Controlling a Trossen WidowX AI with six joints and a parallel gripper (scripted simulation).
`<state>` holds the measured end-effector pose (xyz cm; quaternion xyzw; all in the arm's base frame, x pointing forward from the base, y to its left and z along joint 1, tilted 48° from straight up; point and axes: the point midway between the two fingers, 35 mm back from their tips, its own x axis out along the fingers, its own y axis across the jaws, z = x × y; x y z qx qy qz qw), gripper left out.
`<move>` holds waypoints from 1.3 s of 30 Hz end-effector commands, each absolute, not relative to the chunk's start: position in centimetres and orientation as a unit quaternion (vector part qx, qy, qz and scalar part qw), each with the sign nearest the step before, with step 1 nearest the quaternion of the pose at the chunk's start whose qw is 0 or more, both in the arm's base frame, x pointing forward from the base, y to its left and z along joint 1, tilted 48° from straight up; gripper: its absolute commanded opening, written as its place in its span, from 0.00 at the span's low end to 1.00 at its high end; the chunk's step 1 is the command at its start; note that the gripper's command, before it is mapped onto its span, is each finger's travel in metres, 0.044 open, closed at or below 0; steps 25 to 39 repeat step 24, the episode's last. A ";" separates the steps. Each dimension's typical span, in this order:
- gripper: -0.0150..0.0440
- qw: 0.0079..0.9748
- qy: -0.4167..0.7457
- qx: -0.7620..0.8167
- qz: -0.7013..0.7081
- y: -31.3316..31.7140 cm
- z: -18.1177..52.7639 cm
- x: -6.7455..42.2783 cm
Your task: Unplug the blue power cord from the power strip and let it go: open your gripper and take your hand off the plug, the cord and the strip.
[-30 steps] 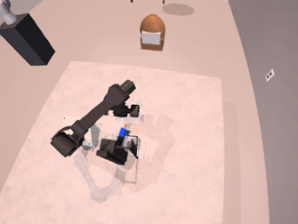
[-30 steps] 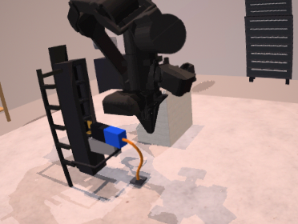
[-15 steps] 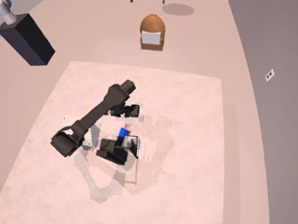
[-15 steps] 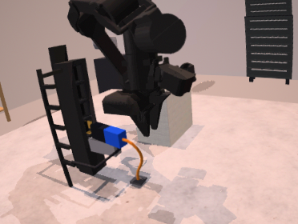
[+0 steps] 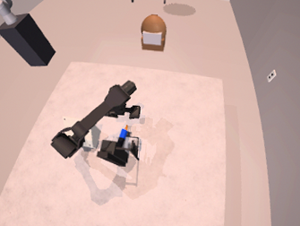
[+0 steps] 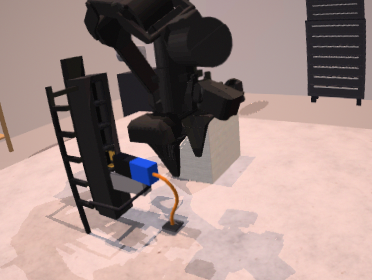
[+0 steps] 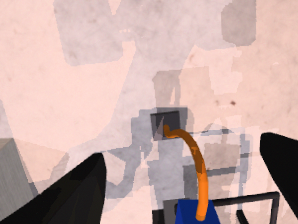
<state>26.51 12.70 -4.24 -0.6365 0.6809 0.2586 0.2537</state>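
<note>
The blue plug point(image 5: 124, 133) point(image 6: 142, 171) sits against the face of the black upright power strip point(image 6: 98, 140) point(image 5: 114, 152), which stands in a black ladder-like rack point(image 6: 62, 145). Its orange cord point(image 6: 173, 197) point(image 7: 197, 165) curves down to a small dark anchor point(image 6: 174, 227) point(image 7: 168, 123) on the floor. My gripper point(image 6: 185, 150) point(image 7: 182, 152) point(image 5: 133, 112) is open. Its fingers hang just above and to the right of the plug, spread wide and not touching the plug or cord.
A pale block point(image 6: 220, 145) stands right behind the gripper. A dark shelf unit point(image 6: 334, 50) stands at the back right. A brown rounded object point(image 5: 153, 31) and a dark box point(image 5: 26, 38) stand far from the strip.
</note>
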 end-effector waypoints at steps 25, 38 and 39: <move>1.00 0.257 0.680 -0.635 0.260 17.7 -7.8 26.7; 1.00 0.257 0.680 -0.635 0.260 17.7 -7.8 26.7; 1.00 0.257 0.680 -0.635 0.260 17.7 -7.8 26.7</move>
